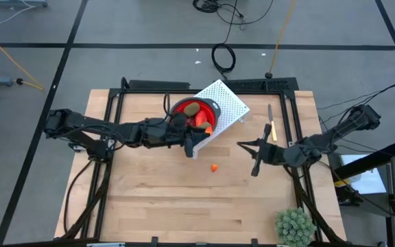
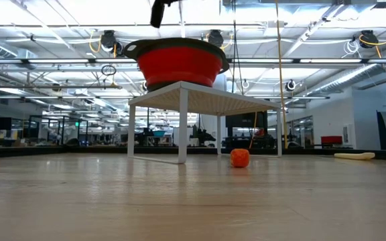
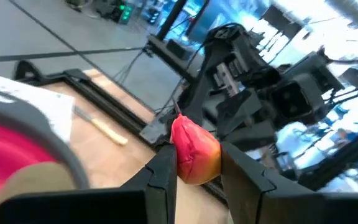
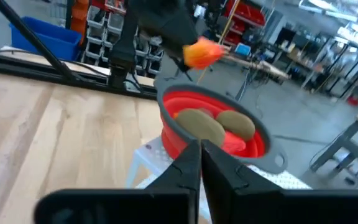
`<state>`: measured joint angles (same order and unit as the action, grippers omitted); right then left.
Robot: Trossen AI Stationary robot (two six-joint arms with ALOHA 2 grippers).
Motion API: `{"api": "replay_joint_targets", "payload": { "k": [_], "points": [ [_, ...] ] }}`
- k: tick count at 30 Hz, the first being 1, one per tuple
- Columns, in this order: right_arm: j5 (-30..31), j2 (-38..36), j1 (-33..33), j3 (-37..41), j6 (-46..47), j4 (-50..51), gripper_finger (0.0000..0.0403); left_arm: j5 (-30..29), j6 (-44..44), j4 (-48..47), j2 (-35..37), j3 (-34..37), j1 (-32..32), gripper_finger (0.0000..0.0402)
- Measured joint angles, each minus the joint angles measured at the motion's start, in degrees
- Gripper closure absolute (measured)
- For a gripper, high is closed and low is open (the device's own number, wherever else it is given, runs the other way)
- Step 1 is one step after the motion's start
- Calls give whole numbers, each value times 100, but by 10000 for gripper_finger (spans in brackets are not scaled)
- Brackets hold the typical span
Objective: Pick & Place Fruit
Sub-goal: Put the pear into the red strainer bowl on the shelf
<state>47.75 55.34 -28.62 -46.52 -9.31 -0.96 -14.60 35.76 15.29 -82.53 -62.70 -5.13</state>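
A red bowl with a grey rim stands on a white perforated stand. Two brown-green ovals lie in it, with red pieces beneath. My left gripper reaches in from the left to just over the bowl and is shut on a red-orange piece. A small orange bit rests on the table in front of the stand, also the orange bit in the low view. My right gripper waits shut at the table's right, its fingers pointing toward the bowl. My left gripper pinches the red-orange piece between its two fingers, one on each side of its lower half. The fingers come from the table's left. The piece is lifted clear, above the bowl, its upper end sticking out past the fingertips.
A knife with a yellow handle lies right of the stand. A spiky green plant stands at the near right corner. A black frame runs along the table's far edge and sides. Bare wood stretches across the near half.
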Motion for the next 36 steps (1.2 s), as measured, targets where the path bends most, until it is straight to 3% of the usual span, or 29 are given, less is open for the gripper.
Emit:
{"api": "replay_joint_targets", "payload": {
  "k": [15, 31, 36],
  "points": [
    [-1054, -757, 0, 190, 1322, 676, 402, -248, -861, -1349, 303, -7, 341, 309],
    [-1072, -2050, 0, 1747, 1702, -601, 402, -197, -1059, -3266, 783, -9, 1102, 309],
    [-1559, -2581, 2, 2095, 1782, -594, 402, -197, -1054, -3939, 1078, -15, 1211, 309]
  ]
}}
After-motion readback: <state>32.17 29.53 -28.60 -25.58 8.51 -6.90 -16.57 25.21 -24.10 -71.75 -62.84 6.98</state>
